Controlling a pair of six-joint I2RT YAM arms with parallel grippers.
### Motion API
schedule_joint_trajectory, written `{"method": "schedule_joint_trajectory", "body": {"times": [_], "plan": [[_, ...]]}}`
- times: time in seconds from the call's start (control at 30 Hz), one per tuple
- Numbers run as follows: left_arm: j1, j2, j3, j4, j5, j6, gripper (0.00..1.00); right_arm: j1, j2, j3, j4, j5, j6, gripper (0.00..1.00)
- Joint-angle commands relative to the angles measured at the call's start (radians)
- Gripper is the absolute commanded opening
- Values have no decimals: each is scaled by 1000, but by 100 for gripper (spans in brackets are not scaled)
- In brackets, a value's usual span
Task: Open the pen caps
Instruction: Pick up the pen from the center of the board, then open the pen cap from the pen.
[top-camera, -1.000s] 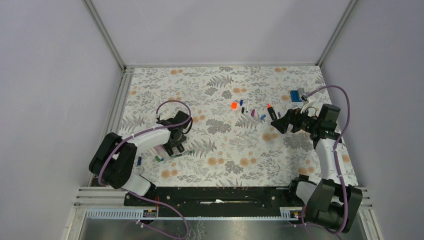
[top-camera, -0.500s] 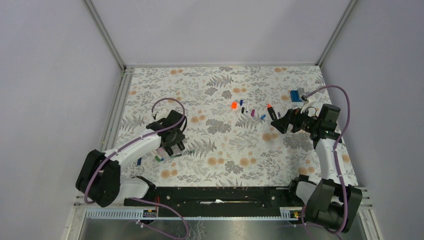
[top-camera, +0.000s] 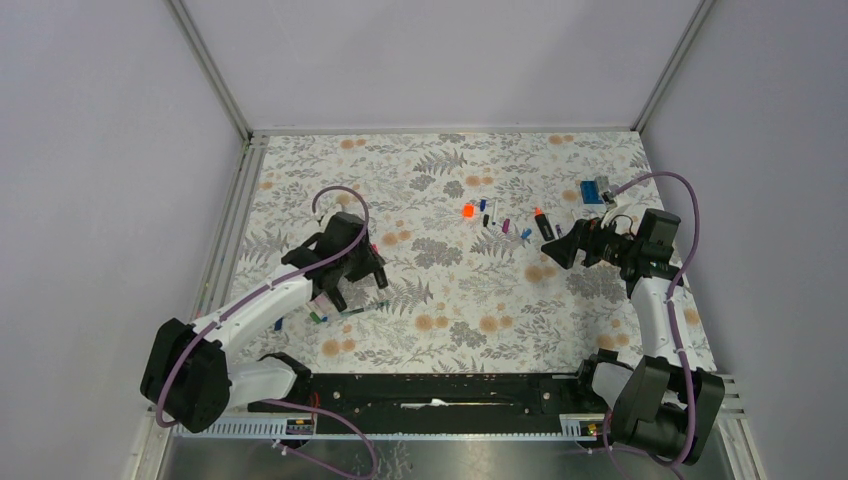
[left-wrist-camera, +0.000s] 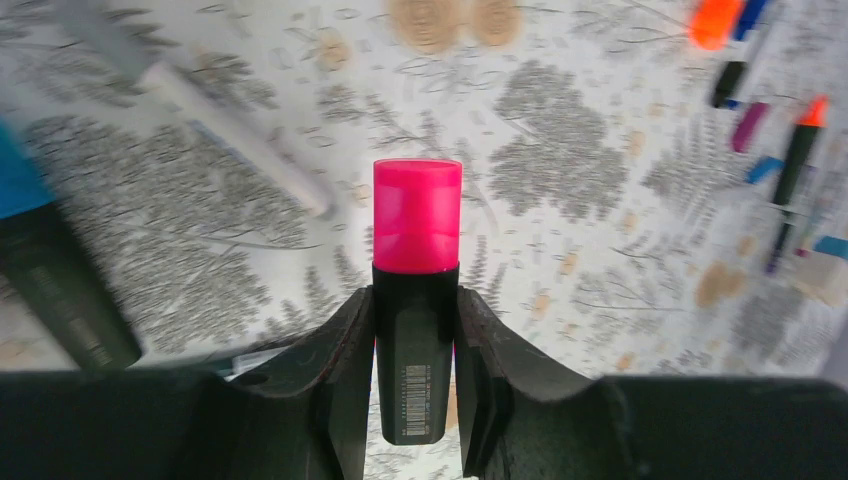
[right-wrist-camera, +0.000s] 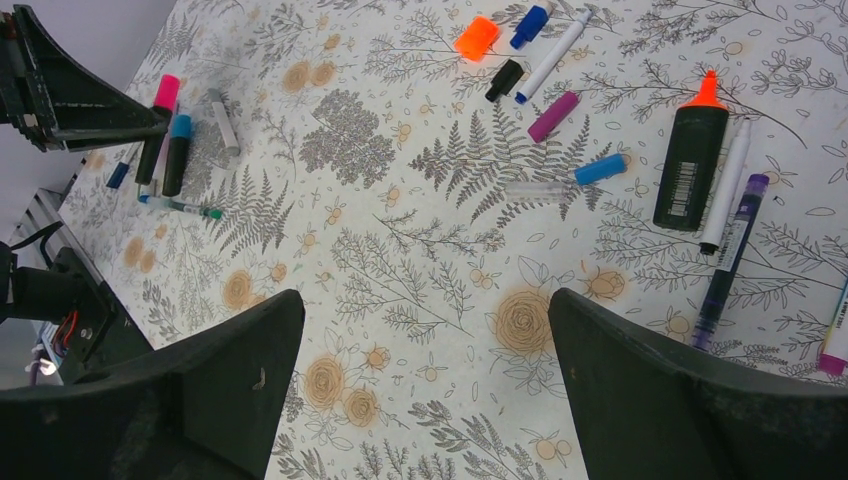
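The left gripper (left-wrist-camera: 415, 300) is closed on the black body of a chunky highlighter (left-wrist-camera: 414, 370), over the left near part of the table (right-wrist-camera: 400, 250). Its pink cap (left-wrist-camera: 417, 215) sticks out beyond the fingers, not yet off. The cap looks light, stiff and smooth, so it may slip; I would pinch its flat sides. The right gripper (right-wrist-camera: 425, 300), at the right side, is wide open and holds nothing. No container shows; the other pens lie loose.

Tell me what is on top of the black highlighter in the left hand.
A pink cap sits on the end of the black highlighter, whose body the left hand clamps. The tip under the cap is covered and cannot be seen.
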Motion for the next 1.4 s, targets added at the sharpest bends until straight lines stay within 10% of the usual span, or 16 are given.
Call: {"method": "schedule_joint_trajectory", "body": {"times": [0.0, 0.57, 1.37], "plan": [[-3, -5, 21, 215, 156, 31, 0, -5, 0, -4, 24, -60, -18, 100], [-181, 246, 44, 766, 292, -29, 0, 13, 47, -75, 195, -219, 111, 100], [-291, 483, 138, 1106, 349, -91, 0, 148, 111, -96, 263, -224, 176, 100]]}}
